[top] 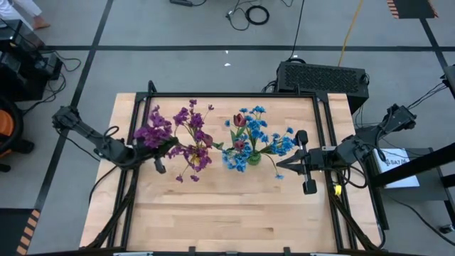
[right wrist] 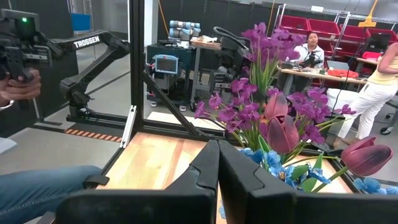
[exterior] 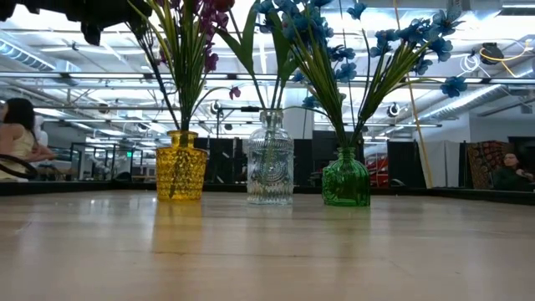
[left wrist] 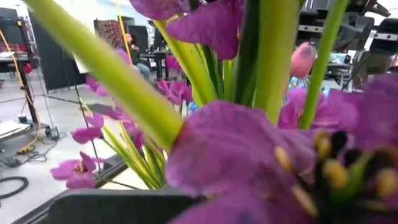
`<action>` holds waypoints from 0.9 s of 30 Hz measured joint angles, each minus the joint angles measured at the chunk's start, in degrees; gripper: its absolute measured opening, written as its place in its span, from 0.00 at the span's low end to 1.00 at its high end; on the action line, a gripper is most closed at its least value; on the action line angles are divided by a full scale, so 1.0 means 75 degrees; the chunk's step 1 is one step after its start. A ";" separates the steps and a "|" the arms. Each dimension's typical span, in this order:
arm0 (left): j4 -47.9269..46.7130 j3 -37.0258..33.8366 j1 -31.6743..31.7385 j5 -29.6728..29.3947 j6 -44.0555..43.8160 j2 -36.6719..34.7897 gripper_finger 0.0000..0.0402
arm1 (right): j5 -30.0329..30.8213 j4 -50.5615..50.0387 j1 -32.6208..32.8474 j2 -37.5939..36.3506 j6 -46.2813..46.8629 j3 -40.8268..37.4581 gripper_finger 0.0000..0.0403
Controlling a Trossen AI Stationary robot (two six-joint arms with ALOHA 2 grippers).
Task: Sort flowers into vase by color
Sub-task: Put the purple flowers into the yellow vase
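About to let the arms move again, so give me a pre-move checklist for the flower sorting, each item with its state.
1. Right gripper empty and shut, beside the blue flowers: ok.
2. Left gripper at the purple flowers, shut; what it holds: cannot tell.
3. Yellow vase, clear vase and green vase upright, apart: ok.
4. Yellow vase holds only purple flowers: ok.
5. Dark red flowers kept apart from the blue: ok, they stand in the clear vase.
6. No loose stems on the table: ok.
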 joint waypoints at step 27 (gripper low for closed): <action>0.0051 -0.0164 0.0676 0.0178 -0.0417 0.0828 0.19 | 0.0000 0.0003 0.0000 0.0001 -0.0061 0.0000 0.00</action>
